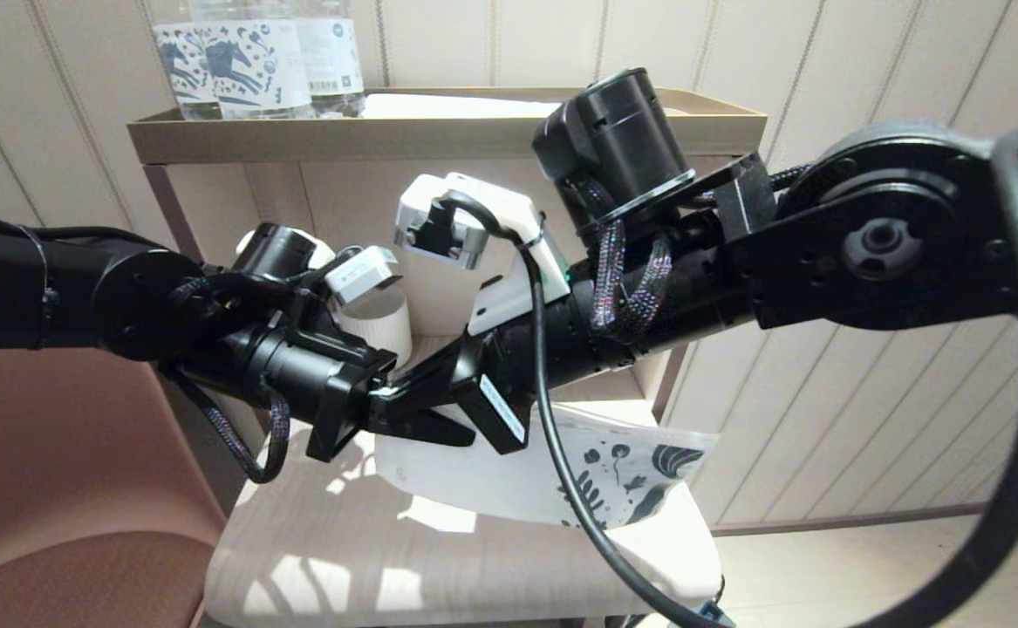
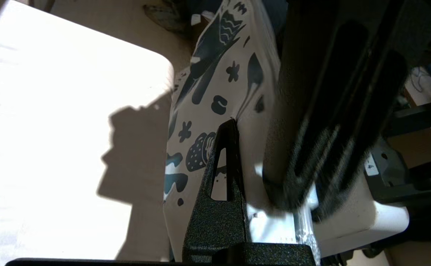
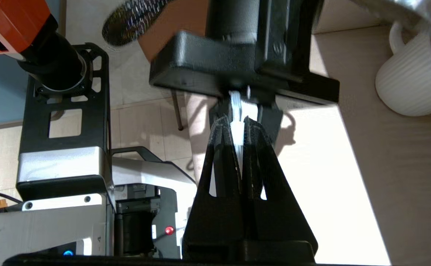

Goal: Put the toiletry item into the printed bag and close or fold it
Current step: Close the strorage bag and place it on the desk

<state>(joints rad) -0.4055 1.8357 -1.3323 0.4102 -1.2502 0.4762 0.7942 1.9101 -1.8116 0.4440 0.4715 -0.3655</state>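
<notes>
The printed bag (image 1: 509,475) hangs above the pale table (image 1: 343,549), white with a dark blue print at its right end (image 1: 639,484). My left gripper (image 1: 461,433) reaches in from the left and is shut on the bag's upper edge. In the left wrist view the print (image 2: 208,111) lies beside the left gripper (image 2: 232,123). My right gripper (image 1: 391,390) comes from the right and is shut on the same top edge of the bag (image 3: 237,129), close in front of the left gripper's body (image 3: 237,70). The toiletry item is out of view.
A white ribbed mug (image 1: 382,327) stands just behind the two grippers, also seen as the mug (image 3: 414,85). Water bottles (image 1: 247,61) stand on the upper shelf (image 1: 439,131). A brown chair (image 1: 55,488) is at the left, the table's edge (image 1: 700,558) at the right.
</notes>
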